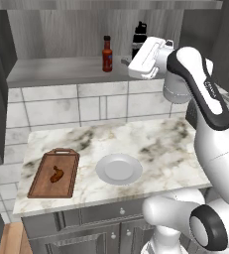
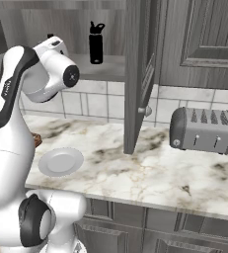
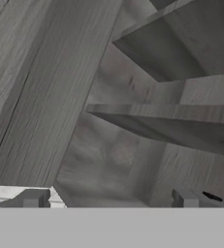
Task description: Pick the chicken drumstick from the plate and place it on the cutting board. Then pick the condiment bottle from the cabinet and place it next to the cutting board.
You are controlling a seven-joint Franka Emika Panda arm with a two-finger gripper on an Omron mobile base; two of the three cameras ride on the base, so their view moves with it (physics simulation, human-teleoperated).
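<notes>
Already the chicken drumstick (image 1: 57, 174) lies on the cutting board (image 1: 41, 186) near the left edge of the counter, and the plate (image 1: 119, 169) sits bare toward the counter's front edge, so I judge the first half done. My gripper (image 3: 108, 198) is raised to the cabinet (image 1: 61, 34) with its fingers spread wide and nothing between them. The condiment bottle (image 1: 107, 54) stands upright near the middle of the shelf, toward its front edge, with the taller black bottle (image 1: 139, 39) behind and to its right, partly hidden by my hand. That is the risk as I see it: coming in from this side, I could knock or close on the black bottle instead, or tip the slim red one off the shelf's front edge if a finger clips its neck. From the left base camera I see both bottles and the board; the right base camera gives me the black bottle (image 2: 96, 43), the open cabinet door (image 2: 137, 74) and a toaster (image 2: 207, 131) instead. My hand camera looks at grey wood grain, neither bottle.
</notes>
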